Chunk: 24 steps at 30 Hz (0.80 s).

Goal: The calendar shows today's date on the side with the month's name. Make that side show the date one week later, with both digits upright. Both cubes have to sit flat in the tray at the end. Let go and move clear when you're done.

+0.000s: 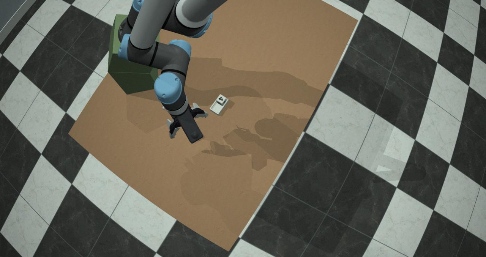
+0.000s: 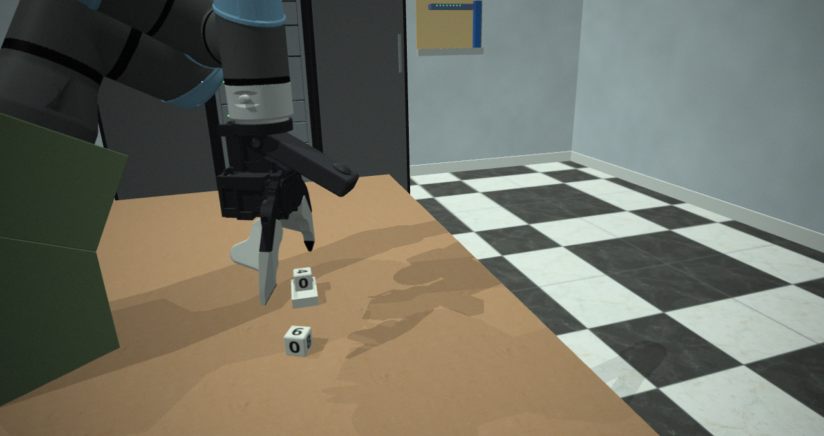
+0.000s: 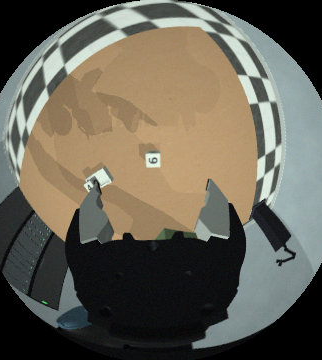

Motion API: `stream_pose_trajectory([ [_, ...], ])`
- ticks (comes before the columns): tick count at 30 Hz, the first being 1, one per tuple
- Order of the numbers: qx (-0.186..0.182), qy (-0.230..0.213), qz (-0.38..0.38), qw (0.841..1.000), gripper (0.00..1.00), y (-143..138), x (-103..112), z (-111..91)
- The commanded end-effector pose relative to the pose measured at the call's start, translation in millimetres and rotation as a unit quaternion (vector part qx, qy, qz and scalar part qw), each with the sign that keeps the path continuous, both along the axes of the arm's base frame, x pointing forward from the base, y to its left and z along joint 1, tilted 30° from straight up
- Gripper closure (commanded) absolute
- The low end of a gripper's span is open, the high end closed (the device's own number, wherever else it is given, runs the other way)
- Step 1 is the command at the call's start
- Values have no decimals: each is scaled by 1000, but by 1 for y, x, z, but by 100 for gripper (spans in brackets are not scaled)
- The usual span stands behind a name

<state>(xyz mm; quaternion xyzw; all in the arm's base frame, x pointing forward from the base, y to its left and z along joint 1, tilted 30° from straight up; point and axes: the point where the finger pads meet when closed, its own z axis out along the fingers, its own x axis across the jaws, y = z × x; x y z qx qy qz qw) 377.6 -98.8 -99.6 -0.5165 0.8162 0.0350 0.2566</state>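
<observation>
The white tray (image 1: 214,108) (image 2: 304,303) (image 3: 104,176) holds one white cube (image 1: 221,99) (image 2: 302,280) (image 3: 88,186) at its far end in the exterior view. That cube has a 4 on top and a 0 facing the exterior camera; the tray's other half is empty. A second white cube (image 2: 297,342) (image 3: 153,159) lies on the table, 0 facing the exterior camera and a 6 or 9 on top. My gripper (image 1: 189,125) (image 2: 286,275) (image 3: 153,182) is wide open and empty, above the table and higher than the loose cube, which the top view does not show. No month name is readable.
The brown table (image 1: 142,163) (image 2: 461,387) (image 3: 181,150) carries the arm's green base block (image 1: 136,80) (image 2: 51,295). The tray stands close beside the gripper in the top view. The table's edge borders the checkered floor (image 1: 340,146) (image 2: 576,272).
</observation>
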Motion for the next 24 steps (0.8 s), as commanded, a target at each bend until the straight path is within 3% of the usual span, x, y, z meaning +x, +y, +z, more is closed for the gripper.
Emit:
stream_pose_trajectory([
  [1,-1,0,0,1000,0,-1,0,0],
  [12,-6,-4,10,1000,0,-1,0,0],
  [24,-42,-34,91,994,0,-1,3,0],
])
